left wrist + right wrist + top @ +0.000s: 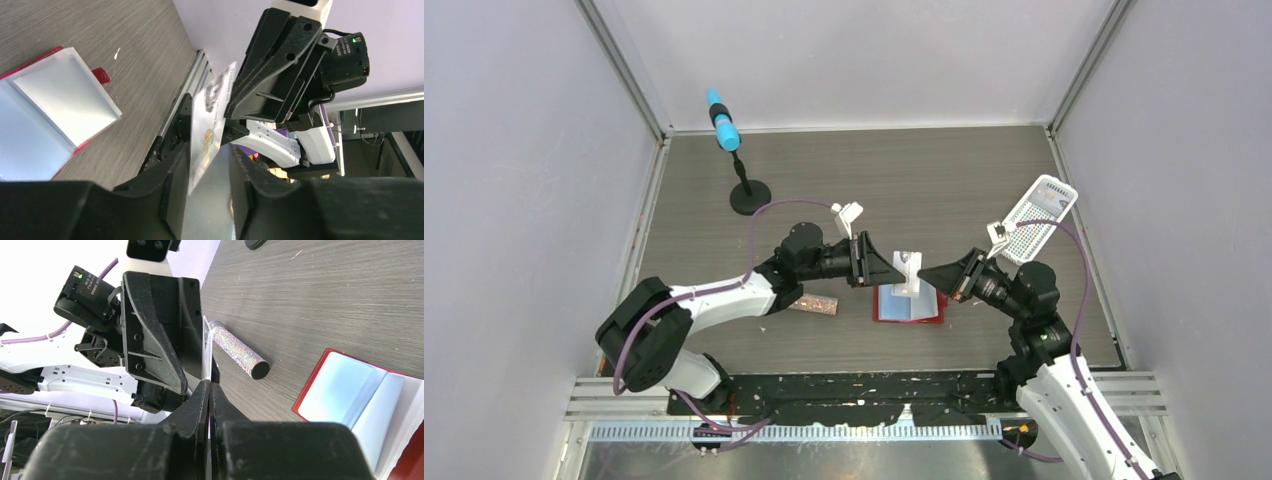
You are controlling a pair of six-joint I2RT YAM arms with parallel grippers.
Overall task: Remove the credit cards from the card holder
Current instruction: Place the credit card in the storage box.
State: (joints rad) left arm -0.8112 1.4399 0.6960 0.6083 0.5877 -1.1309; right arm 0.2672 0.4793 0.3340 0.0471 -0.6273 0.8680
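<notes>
Closest to the right wrist lens, the right gripper (209, 390) is clenched hard, its two black fingers pressed together on the thin edge of a pale credit card (212, 107) that stands on edge in the air. Opposite, the left gripper (207, 150) faces it nose to nose with its fingers spread; the card hangs in the gap between them, close to one finger, and is not pinched there as far as the left wrist view shows. Meeting like this looks like a handover or a re-grip, with one claw steadying the card so the other can take a better hold. Directly below the pair, the card holder (909, 305) lies open and flat on the table (924, 180), red cover down and light blue pockets up; whether more cards sit in those pockets I cannot tell. A glittery tube (240, 352) lies just beside the holder under the left arm, and a white perforated basket (1036, 215) rests well apart, behind the right arm.
</notes>
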